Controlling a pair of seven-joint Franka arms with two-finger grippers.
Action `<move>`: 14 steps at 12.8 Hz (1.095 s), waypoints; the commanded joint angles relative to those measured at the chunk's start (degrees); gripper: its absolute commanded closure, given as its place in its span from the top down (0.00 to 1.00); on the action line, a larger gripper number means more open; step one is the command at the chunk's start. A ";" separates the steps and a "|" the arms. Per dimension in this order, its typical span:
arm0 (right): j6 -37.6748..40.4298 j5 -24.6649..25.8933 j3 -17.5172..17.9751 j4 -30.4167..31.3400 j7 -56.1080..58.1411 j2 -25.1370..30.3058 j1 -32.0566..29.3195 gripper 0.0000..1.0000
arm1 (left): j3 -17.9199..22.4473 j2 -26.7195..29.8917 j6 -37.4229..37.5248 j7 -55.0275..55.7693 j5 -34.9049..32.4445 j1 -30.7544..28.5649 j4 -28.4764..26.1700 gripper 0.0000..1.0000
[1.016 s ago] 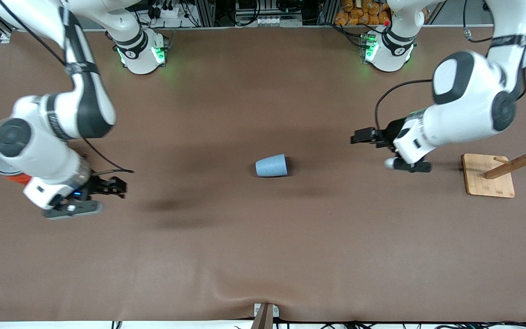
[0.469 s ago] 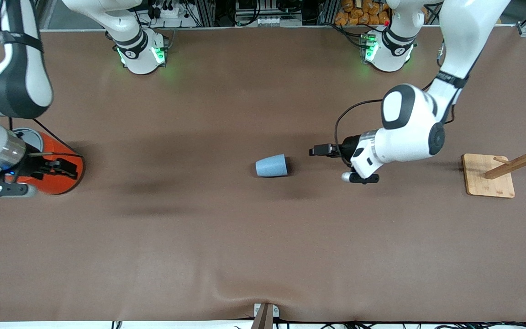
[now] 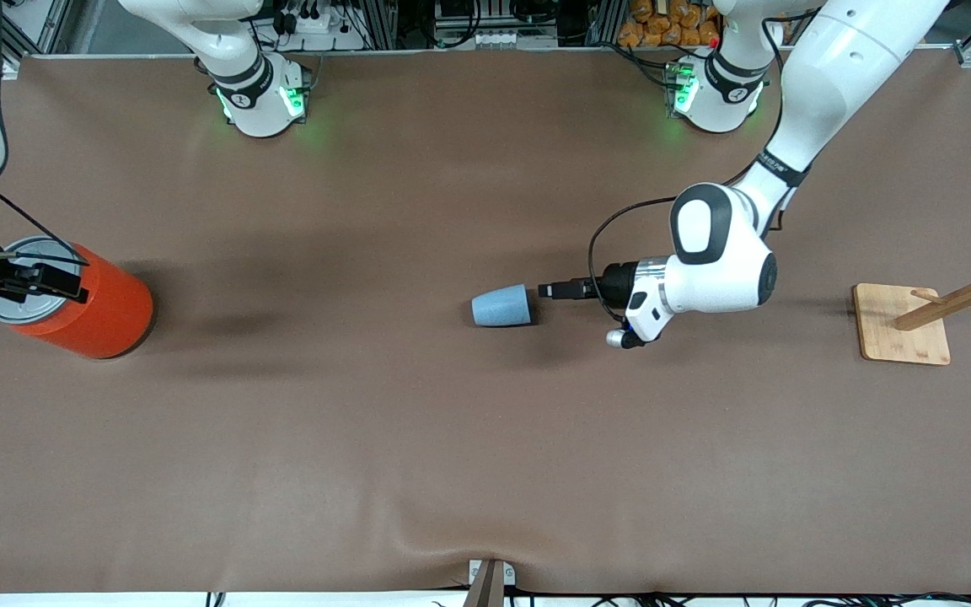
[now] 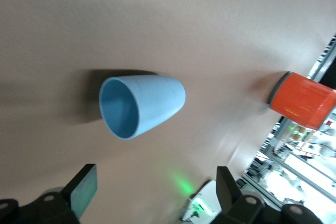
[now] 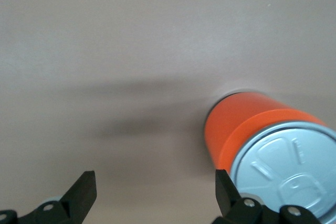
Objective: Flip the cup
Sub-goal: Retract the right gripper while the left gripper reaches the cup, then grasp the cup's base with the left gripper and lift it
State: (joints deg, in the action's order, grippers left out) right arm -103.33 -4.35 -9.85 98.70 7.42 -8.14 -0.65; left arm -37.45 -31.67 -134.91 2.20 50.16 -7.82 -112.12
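On the brown table [image 3: 418,438] the cup [image 3: 501,305] lies on its side, mouth facing the left gripper [image 3: 546,291], spread empty just beside; the right gripper [image 3: 39,282] waits wide-open over the orange can [image 3: 93,312].

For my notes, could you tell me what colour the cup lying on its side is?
Light blue cup; clearest in left wrist view.

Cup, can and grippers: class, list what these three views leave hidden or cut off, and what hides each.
- Cup: lies on its side; its base faces away in the left wrist view, and the front view never shows its mouth.
- Right gripper: over the orange can; the front view's edge cuts off its wrist.
- Can: picture edge crops its lid in the right wrist view.
- Left gripper: only the fingertips show in its wrist view.
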 commanded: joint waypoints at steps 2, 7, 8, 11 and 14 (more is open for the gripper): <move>0.06 -1.01 1.41 1.23 -9.77 1.72 2.49 1.00 | -0.43 -5.67 -6.57 -0.96 8.18 4.20 1.73 1.00; 4.51 -0.92 1.15 -1.83 -9.96 2.07 2.05 1.00 | -0.08 -9.19 -8.52 -0.97 9.08 5.79 3.57 1.00; 6.11 -0.75 1.15 -3.94 -9.88 1.90 2.14 1.00 | -0.08 -9.90 -8.96 -0.97 9.17 6.15 3.93 1.00; 10.23 -0.48 1.24 -7.02 -9.79 2.33 2.14 1.00 | 0.01 -11.39 -9.67 -0.97 8.91 6.59 4.97 0.97; 14.99 -0.40 1.15 -10.19 -9.61 3.64 2.58 1.00 | 0.53 -14.29 -14.66 -1.05 8.91 9.83 8.05 0.86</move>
State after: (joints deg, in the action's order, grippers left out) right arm -90.67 -4.85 -8.88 90.33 -1.67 -6.01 1.79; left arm -37.35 -43.14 -146.19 1.90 57.94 -0.60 -107.18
